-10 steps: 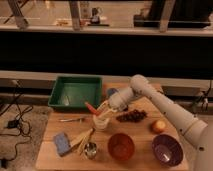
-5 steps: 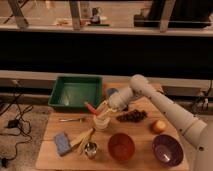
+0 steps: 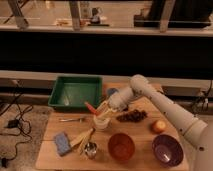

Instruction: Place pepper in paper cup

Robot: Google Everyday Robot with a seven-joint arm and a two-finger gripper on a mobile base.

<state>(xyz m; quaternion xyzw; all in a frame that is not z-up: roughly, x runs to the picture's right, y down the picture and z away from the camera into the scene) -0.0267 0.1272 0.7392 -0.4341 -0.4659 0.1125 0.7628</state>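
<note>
The slim red-orange pepper (image 3: 91, 108) is held tilted just above the rim of the cream-white paper cup (image 3: 101, 123), which stands on the wooden table (image 3: 145, 127) in front of the green tray. My gripper (image 3: 100, 111) reaches in from the right and is shut on the pepper, right over the cup's mouth. The white arm (image 3: 160, 105) runs from the right edge to the gripper.
A green tray (image 3: 75, 92) sits behind the cup. A dark grape cluster (image 3: 131, 116), a round orange fruit (image 3: 159, 126), an orange-brown bowl (image 3: 121, 146), a purple bowl (image 3: 167, 149), a small metal cup (image 3: 90, 149), a blue sponge (image 3: 62, 143) and a fork (image 3: 70, 119) lie around.
</note>
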